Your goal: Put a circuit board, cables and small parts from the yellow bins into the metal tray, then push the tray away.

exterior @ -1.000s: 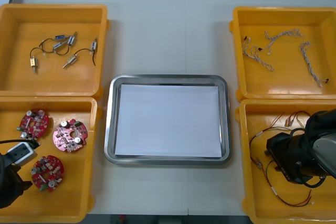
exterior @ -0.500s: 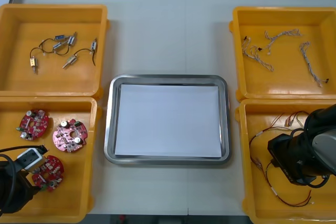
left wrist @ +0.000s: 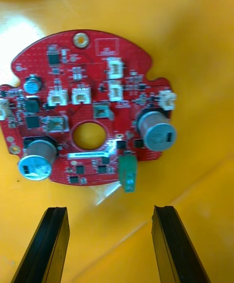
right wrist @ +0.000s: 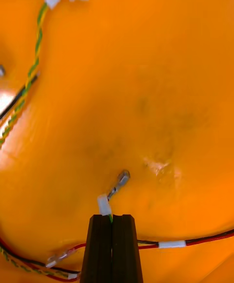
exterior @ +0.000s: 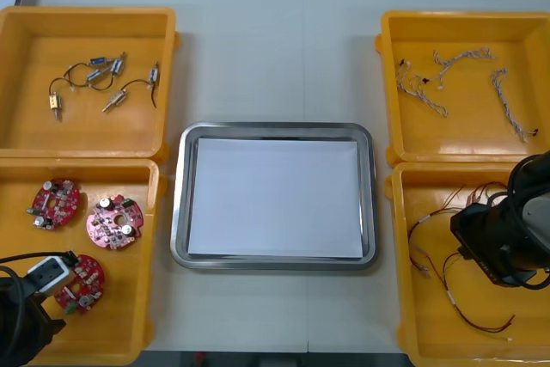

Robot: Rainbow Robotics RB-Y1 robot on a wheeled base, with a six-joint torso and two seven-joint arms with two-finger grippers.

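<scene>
left jaws open, tips just short of circuit board [left wrist: 87,117], near-left yellow bin [exterior: 129,320] | right jaws closed on thin cable [right wrist: 104,205] end, near-right yellow bin [exterior: 430,345] | RISK: we judge the tip-pinch may slip, or drag tangled neighbours.

Lit evenly from above the metal tray [exterior: 177,204]. Faint gleam on its rim, soft shadows inside yellow bins [exterior: 34,49] beside it.

Right fingers [right wrist: 100,249] and cable [right wrist: 103,205] farther right; left fingers [left wrist: 51,239] nearer a board [left wrist: 92,68].
</scene>
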